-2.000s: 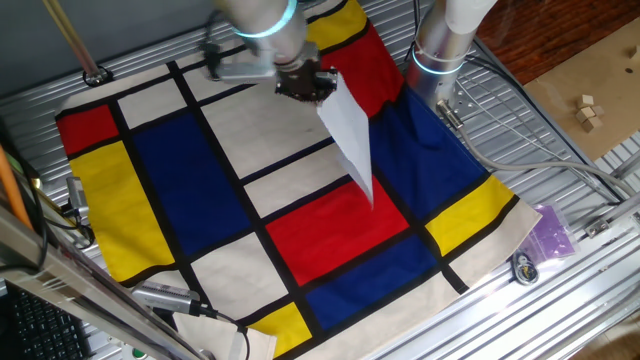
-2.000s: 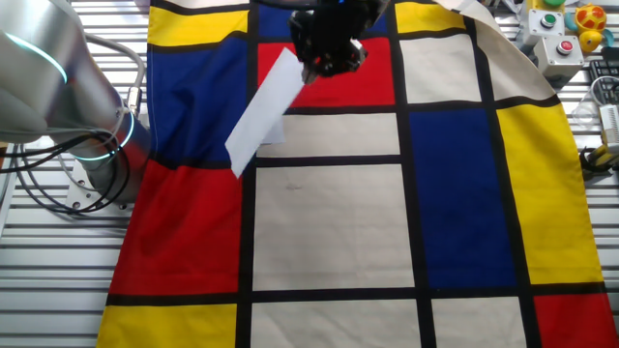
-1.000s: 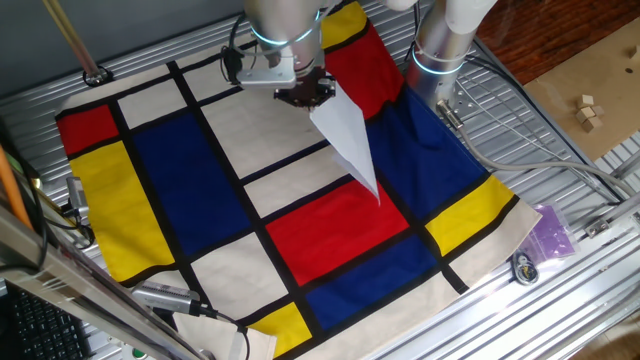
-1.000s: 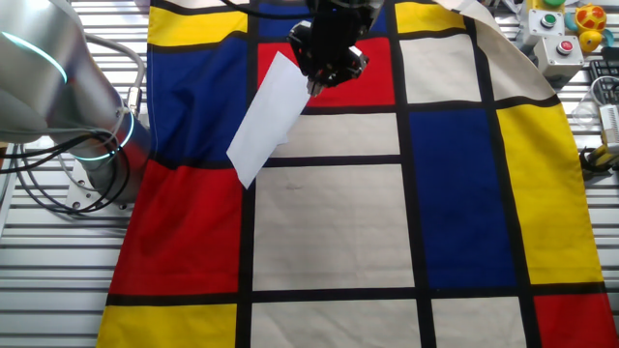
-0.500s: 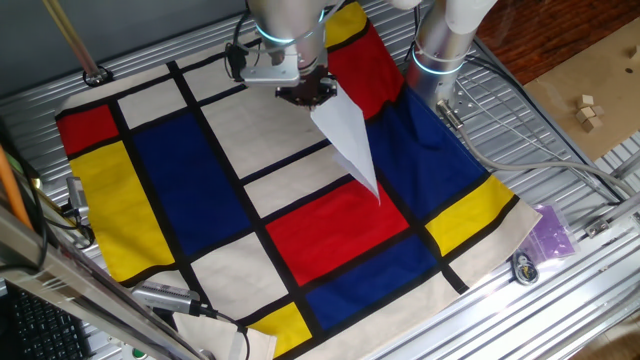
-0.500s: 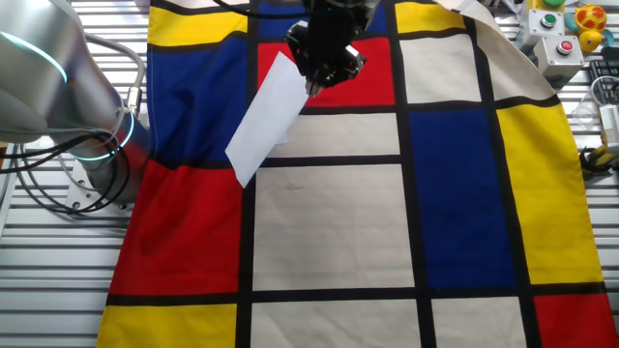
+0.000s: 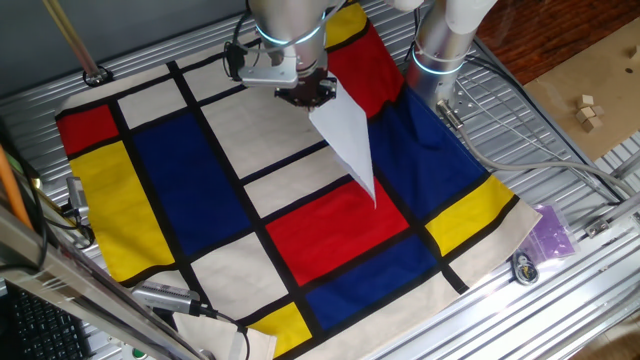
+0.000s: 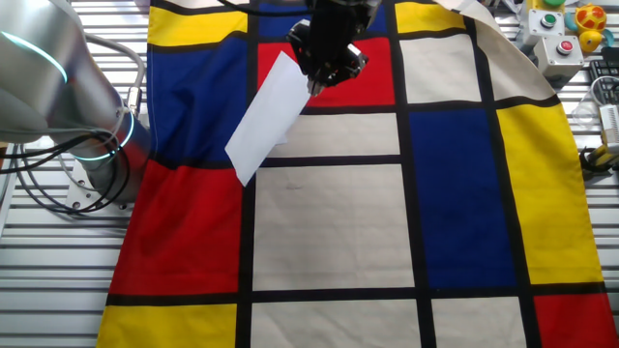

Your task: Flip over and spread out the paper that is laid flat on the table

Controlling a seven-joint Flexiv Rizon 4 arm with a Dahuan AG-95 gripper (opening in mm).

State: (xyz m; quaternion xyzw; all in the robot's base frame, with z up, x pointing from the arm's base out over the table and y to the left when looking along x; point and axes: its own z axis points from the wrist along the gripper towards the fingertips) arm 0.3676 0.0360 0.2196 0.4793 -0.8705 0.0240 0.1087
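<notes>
The white paper (image 7: 347, 140) hangs tilted from one corner, lifted off the cloth-covered table (image 7: 180, 180); its free end points down over the red block. In the other fixed view the paper (image 8: 266, 118) slants from the gripper down to the left, its lower corner near the black line. My gripper (image 7: 307, 93) is shut on the paper's upper corner, above the cream block; it also shows in the other fixed view (image 8: 324, 70) over the red block.
A second arm's silver base (image 7: 445, 45) stands at the cloth's far edge, also seen at left (image 8: 58, 87). Cables (image 7: 520, 150) run over the ribbed metal. A purple object (image 7: 548, 232) and a button box (image 8: 556, 29) sit off the cloth.
The gripper with the paper has shifted slightly sideways over two seconds; the hanging sheet swung a little. In the last half second almost nothing moved.
</notes>
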